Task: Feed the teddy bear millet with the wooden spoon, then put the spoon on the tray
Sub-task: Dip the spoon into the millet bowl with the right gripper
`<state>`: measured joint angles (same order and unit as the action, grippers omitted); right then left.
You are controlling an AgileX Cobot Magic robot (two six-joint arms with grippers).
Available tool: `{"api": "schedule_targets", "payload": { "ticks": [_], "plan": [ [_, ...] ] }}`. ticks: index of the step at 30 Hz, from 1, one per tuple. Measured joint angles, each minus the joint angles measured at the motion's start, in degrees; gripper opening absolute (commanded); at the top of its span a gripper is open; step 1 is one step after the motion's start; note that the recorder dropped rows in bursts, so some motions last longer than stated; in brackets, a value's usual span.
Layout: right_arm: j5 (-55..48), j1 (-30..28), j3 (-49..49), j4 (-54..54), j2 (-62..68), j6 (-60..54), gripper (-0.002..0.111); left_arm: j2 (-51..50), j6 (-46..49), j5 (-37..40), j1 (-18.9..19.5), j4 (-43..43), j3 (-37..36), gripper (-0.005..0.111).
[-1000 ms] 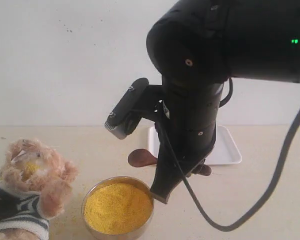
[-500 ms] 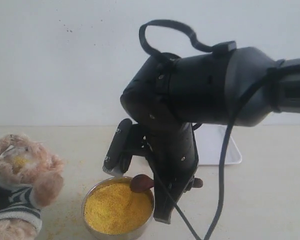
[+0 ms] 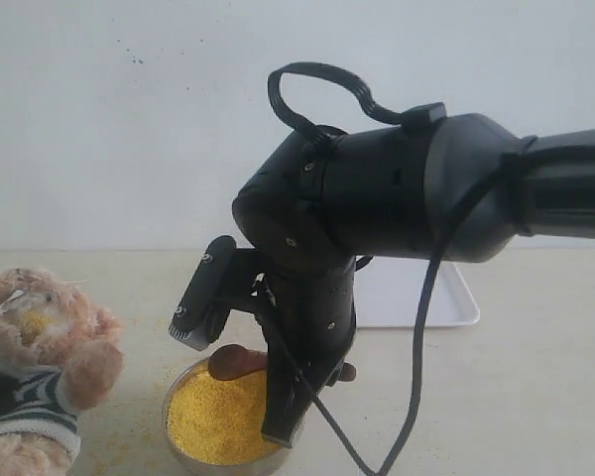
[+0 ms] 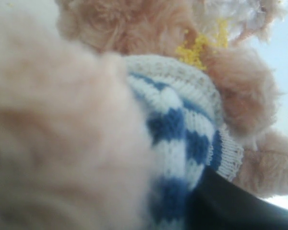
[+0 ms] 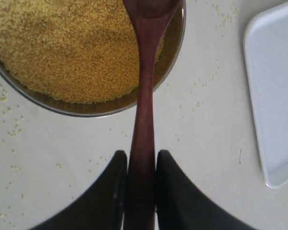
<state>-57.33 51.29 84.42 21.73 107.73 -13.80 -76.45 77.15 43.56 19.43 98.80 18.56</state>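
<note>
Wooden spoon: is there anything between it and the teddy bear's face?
Nothing visible. The wooden spoon, held by the right tool, is over the millet; only open space lies between it and the teddy bear.

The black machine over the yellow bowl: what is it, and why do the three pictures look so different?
It is a robot arm. One picture comes from a camera off the arms, the other two from cameras on each wrist. On the table: a metal bowl of millet, a white tray, a teddy bear. The right gripper pinches a wooden spoon, its scoop over the millet. The left wrist camera sits against the bear; whether that arm grips it is unclear.
</note>
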Motion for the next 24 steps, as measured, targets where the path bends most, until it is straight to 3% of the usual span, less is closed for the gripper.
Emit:
{"api": "schedule_targets", "payload": {
  "ticks": [24],
  "plan": [
    [-1.5,0.0,0.0,-10.4,1.2,-6.3,0.000,0.0,0.9,1.1,0.0,0.0,0.0,0.004]
  ]
}}
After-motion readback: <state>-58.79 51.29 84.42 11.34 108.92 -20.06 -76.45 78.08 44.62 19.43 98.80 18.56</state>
